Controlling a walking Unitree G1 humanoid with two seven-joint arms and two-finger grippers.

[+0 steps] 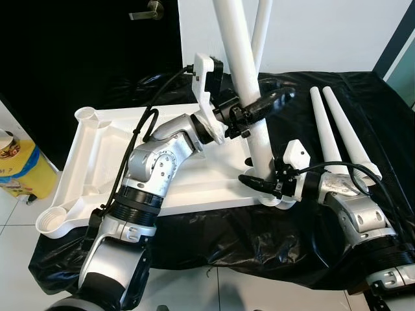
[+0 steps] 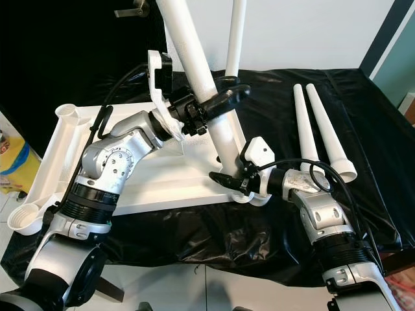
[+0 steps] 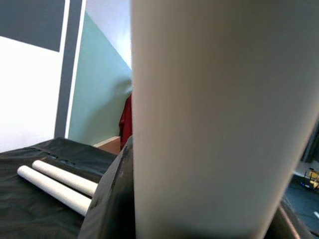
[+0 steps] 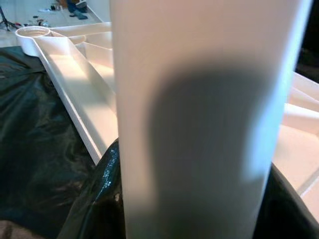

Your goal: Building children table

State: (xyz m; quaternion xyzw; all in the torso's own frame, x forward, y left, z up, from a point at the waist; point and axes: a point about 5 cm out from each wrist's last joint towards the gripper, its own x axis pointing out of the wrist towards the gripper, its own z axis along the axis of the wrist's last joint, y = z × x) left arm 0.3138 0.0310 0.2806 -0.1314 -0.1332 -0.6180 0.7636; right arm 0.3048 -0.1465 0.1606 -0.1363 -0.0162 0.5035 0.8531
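Table leg, white and tapered, stands tilted in the corner socket of the white tabletop, at the near right corner. Leg leans toward the robot's left as it rises. Tabletop lies upside down, ribs up, on a black plastic sheet covering the work surface.

Left gripper is clamped around the leg partway up, black fingers wrapped on both sides of the shaft. In the left wrist view the leg sits right against the camera, one black finger pressed along its side.

Right gripper grips the same leg low down, just above the socket, fingers closed on the shaft. Right wrist view: leg close up, dark finger against it, tabletop ribs behind.

A second leg stands upright behind the held one, at the far right corner; its base is hidden, can't tell how it is seated.

Two spare legs lie side by side on the black sheet to the right of the tabletop, wide ends toward the robot.

Left-side corner sockets of the tabletop are open.

Further out: yellow container on the floor at left, dark door with a lever handle behind, white wall at back.
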